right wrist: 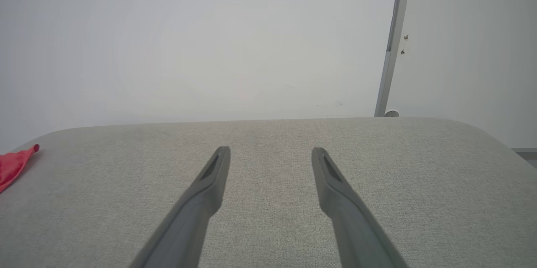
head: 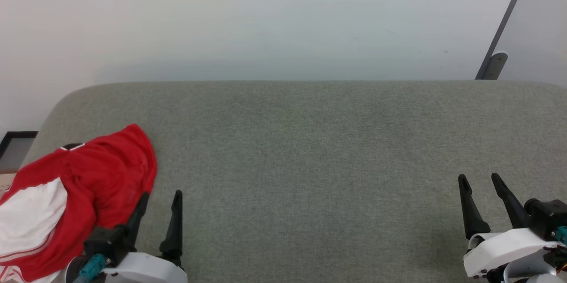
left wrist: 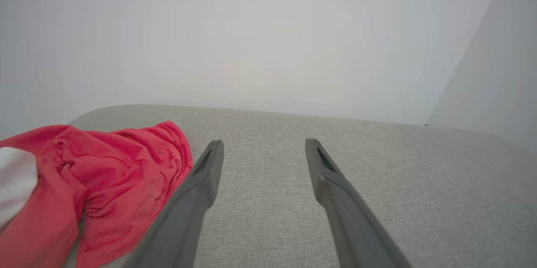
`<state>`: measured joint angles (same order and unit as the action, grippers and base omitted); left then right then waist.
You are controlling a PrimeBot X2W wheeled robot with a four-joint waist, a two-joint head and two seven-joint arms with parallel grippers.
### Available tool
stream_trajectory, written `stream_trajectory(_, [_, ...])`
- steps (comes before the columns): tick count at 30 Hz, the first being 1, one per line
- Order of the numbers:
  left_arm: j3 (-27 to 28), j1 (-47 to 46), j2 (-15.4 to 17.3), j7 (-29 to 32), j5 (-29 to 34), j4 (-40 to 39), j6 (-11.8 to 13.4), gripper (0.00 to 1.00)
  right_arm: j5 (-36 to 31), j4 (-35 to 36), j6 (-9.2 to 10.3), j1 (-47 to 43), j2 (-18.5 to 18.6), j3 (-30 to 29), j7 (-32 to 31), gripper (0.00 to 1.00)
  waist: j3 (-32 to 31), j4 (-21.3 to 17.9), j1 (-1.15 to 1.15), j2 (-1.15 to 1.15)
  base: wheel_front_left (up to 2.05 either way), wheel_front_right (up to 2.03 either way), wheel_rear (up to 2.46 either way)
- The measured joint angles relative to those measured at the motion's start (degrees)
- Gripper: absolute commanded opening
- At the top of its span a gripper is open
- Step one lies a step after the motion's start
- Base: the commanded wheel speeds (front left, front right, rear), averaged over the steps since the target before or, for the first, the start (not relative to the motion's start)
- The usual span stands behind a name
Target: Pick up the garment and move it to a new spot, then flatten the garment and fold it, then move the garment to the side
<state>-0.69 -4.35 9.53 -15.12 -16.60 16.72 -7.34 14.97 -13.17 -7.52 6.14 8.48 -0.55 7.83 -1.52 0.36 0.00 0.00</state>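
The garment [head: 88, 185] is a red shirt with a white sleeve, lying crumpled at the left end of the grey upholstered surface [head: 310, 150]. It reaches the left edge of the head view. My left gripper [head: 161, 196] stands open just right of the garment, its left finger well above the cloth's edge, nothing between the fingers. In the left wrist view the garment [left wrist: 105, 180] bunches left of my open left gripper [left wrist: 264, 146]. My right gripper [head: 478, 181] is open at the lower right, far from the garment. The right wrist view shows my open right gripper [right wrist: 270, 152] and a red corner of the garment [right wrist: 12, 163].
A pale wall [head: 266, 17] rises behind the surface. A grey metal strip with a bracket [head: 494, 63] leans at the back right. A dark frame [head: 13, 141] sits past the surface's left edge. The rounded back edge [head: 288, 81] runs across the head view.
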Motion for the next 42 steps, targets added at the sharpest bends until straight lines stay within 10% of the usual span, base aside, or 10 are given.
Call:
stream_trajectory(18, [2.8,0.0,-1.0,0.0,-2.1,0.0,1.1,1.0,-0.1,0.4,0.0,0.0,0.6,1.6,-0.4,1.0,-0.4,2.7,0.0,0.0,0.0,0.0,0.0])
stream_trajectory(42, [6.6,2.9,-1.2,2.4,-5.2,-4.6,4.9,1.0,1.8,-1.2,-0.01,2.0,1.3,8.5,-0.9,1.0,-2.4,20.2,0.0,0.0,0.0,0.0,0.0])
